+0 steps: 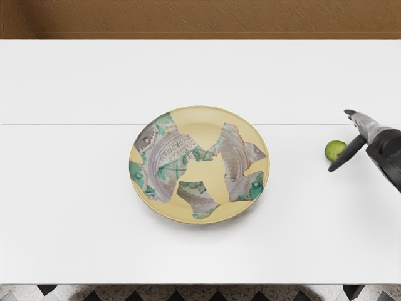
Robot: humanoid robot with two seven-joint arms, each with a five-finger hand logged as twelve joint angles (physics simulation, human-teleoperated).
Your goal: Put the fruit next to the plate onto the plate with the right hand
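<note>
Down at the bottom edge of the frame, a strip of dark-and-light checkered floor [188, 295] shows below the front edge of the white surface [75, 219]. Further in, at the centre of the frame, a round yellow plate [194, 119] lies flat on the surface. Its face bears broken-looking patches of grey and green pattern, and nothing lies on it.

At right of centre, well apart from the plate's rim, a small green fruit [334, 150] sits on the surface, so it is beside the plate and not on it. The right hand [374, 139] comes in from the right edge, just beside the fruit on its right. Its fingers are spread and it grasps nothing. One dark finger points up and to the left above the fruit, and another slants down and to the left, crossing the fruit's lower right edge in the picture. Whether that finger touches the fruit cannot be told.

A thin seam [75, 124] runs across the surface behind the plate's middle. At the top of the frame, a brown wall [188, 19] stands behind the far edge.
</note>
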